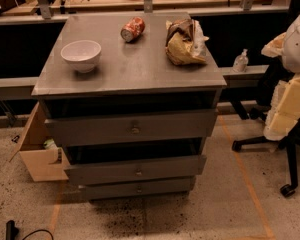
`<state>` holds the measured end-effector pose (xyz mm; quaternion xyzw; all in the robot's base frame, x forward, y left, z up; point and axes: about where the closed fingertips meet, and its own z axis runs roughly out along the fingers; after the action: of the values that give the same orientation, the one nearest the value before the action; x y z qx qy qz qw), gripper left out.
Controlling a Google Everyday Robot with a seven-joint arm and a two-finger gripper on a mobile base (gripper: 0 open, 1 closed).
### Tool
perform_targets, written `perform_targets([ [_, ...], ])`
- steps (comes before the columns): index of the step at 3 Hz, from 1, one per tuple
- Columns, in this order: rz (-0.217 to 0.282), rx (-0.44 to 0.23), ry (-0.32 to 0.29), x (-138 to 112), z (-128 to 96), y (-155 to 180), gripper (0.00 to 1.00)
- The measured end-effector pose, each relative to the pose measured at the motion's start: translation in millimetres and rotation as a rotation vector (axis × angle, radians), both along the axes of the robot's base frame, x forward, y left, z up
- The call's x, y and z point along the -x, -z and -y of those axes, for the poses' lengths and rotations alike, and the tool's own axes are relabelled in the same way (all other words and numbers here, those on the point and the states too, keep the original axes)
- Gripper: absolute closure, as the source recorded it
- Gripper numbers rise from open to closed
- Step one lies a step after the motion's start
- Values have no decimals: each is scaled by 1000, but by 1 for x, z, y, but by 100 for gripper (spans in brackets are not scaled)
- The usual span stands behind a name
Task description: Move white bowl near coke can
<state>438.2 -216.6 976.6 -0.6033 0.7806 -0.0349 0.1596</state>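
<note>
The white bowl [81, 54] stands upright on the left part of the grey cabinet top [132, 71], near its left edge. The coke can [132, 29] lies on its side at the back middle of the top, silver end towards the front left. It is about a bowl's width behind and to the right of the bowl. The gripper shows at the right edge of the camera view.
A crumpled brown-and-yellow snack bag [186, 41] lies at the back right of the top. The cabinet's drawers [135, 129] are pulled slightly open. A cardboard box [37, 156] sits on the floor at left. An office chair [285, 144] stands at right. A small bottle [241, 61] is on a ledge.
</note>
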Motion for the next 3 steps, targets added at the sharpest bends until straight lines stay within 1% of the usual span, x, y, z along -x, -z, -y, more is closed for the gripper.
perform_targets([
  [1, 0, 0, 0, 0, 0, 0, 0],
  [2, 66, 1, -59, -21, -19, -6, 0],
  [3, 194, -44, -215, -62, -64, -17, 0],
])
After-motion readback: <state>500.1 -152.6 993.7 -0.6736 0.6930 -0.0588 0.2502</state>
